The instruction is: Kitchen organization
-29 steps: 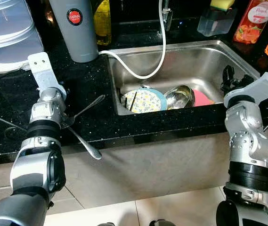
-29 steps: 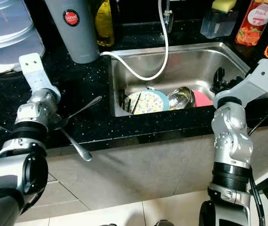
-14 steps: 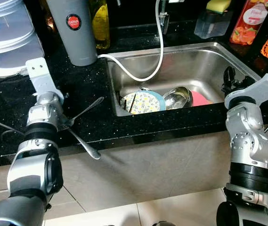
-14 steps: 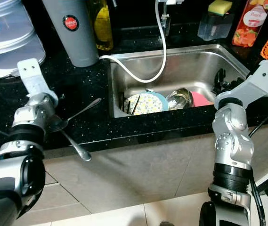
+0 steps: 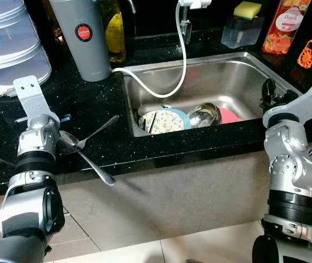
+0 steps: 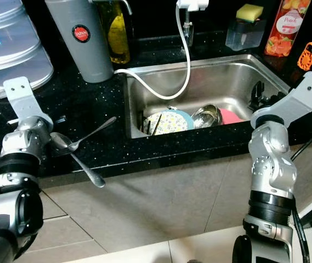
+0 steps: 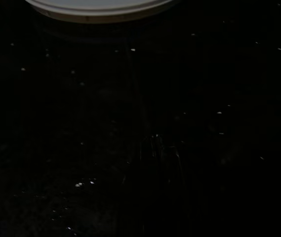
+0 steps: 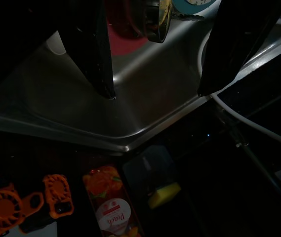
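— Where is the cutlery?

— On the black speckled stone counter, at about eight o'clock from the sink. A long steel spoon lies with its handle running past the counter's front edge, and a steel fork crosses it, handle pointing toward two o'clock.

— And the left gripper?

— The left arm's wrist is bent over the counter, right by the spoon's bowl and the fork's head. Its fingers are hidden behind the wrist, so I cannot tell how far apart they are or whether they hold anything. The left wrist view is nearly black: counter speckles and a pale round rim.

— The right gripper?

— Over the right end of the stainless steel sink, at three o'clock. In the right wrist view its two black fingers stand wide apart with nothing between them.

— What is in the sink?

— At its front wall, a round plate with a yellow flower pattern and blue rim, a shiny steel bowl and a pink dish. A white hose loops down into the basin.

— Behind the sink?

— A tall grey flask with a red round label at eleven o'clock, and a yellow sponge on a clear holder at one o'clock.
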You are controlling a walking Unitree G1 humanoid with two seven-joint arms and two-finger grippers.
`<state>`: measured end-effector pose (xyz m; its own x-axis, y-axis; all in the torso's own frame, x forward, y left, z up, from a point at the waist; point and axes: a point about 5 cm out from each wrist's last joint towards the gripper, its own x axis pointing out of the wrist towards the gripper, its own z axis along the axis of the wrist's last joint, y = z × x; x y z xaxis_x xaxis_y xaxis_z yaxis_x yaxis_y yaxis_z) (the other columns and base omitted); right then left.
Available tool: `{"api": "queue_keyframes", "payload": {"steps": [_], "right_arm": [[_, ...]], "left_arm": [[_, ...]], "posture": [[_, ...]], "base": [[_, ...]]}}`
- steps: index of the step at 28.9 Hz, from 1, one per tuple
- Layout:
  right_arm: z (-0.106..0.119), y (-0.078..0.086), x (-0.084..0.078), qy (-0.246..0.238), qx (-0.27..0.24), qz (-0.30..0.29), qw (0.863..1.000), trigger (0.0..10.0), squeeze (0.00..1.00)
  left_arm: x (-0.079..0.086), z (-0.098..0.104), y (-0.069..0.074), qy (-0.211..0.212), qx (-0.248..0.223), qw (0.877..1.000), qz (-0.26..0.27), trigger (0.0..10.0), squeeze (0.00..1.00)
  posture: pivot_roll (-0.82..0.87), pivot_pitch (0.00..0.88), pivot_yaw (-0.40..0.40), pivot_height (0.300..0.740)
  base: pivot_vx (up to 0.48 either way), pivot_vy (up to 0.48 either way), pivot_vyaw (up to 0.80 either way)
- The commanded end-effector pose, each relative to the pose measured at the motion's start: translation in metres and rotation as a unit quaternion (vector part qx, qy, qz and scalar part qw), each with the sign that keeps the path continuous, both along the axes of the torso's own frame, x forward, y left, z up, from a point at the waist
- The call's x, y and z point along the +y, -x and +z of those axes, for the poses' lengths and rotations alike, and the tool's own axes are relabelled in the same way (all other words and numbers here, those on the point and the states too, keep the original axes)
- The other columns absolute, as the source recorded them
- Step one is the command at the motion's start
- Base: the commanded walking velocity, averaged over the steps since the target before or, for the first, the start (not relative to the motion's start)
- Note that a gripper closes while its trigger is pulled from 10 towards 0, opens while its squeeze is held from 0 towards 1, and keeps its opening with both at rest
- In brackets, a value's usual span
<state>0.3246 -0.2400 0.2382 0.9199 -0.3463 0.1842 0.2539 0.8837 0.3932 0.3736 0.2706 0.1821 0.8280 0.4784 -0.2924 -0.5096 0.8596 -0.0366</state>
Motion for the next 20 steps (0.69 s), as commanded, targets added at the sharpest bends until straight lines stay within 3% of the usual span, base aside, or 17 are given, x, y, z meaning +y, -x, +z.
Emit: {"api": "queue_keyframes", "payload": {"steps": [1,7,8,11,12,13,17,19,20], "right_arm": [[-0.001,-0.002,0.001,-0.004,0.005,0.004,1.0,10.0,0.0],[0.0,-0.003,0.002,-0.003,0.004,0.007,1.0,10.0,0.0],[0.0,-0.003,0.002,-0.003,0.004,0.007,1.0,10.0,0.0],[0.0,-0.003,0.002,-0.003,0.004,0.007,1.0,10.0,0.0],[0.0,-0.003,0.002,-0.003,0.004,0.008,1.0,10.0,0.0],[0.0,-0.004,0.003,-0.003,0.004,0.01,1.0,10.0,0.0],[0.0,-0.005,0.005,-0.003,0.003,0.012,1.0,10.0,0.0],[0.0,-0.004,0.005,-0.003,0.003,0.013,1.0,10.0,0.0],[0.0,-0.004,0.006,-0.003,0.003,0.013,1.0,10.0,0.0]], "left_arm": [[0.01,-0.013,0.008,-0.009,0.019,1.0,0.023,10.0,0.0],[0.009,0.016,0.006,-0.033,-0.043,0.998,0.032,10.0,0.0],[0.006,0.028,0.005,-0.038,-0.064,0.997,0.032,10.0,0.0],[0.003,0.037,0.004,-0.036,-0.078,0.996,0.034,10.0,0.0],[0.002,0.042,0.003,-0.035,-0.086,0.995,0.037,10.0,0.38],[0.0,0.047,0.001,-0.036,-0.097,0.994,0.038,10.0,1.0],[-0.006,0.058,-0.003,-0.044,-0.114,0.992,0.031,10.0,1.0],[-0.008,0.052,-0.006,-0.029,-0.099,0.994,0.029,10.0,1.0],[-0.011,0.039,-0.009,-0.002,-0.074,0.997,0.033,10.0,1.0]], "posture": [[0.05,0.039,0.014,0.74],[0.05,0.036,0.013,0.74],[0.05,0.036,0.011,0.74],[0.05,0.036,0.011,0.74],[0.05,0.036,0.011,0.74],[0.05,0.036,0.011,0.74],[0.05,0.036,0.011,0.74],[0.05,0.035,0.009,0.74],[0.05,0.036,0.01,0.74]], "base": [[0.0,0.0,0.0],[0.0,0.0,0.0],[0.0,0.0,0.0],[0.0,0.0,0.0],[0.0,0.0,0.0],[0.0,0.0,0.0],[0.0,0.0,0.0],[0.0,0.0,0.0],[0.0,0.0,0.0]]}}
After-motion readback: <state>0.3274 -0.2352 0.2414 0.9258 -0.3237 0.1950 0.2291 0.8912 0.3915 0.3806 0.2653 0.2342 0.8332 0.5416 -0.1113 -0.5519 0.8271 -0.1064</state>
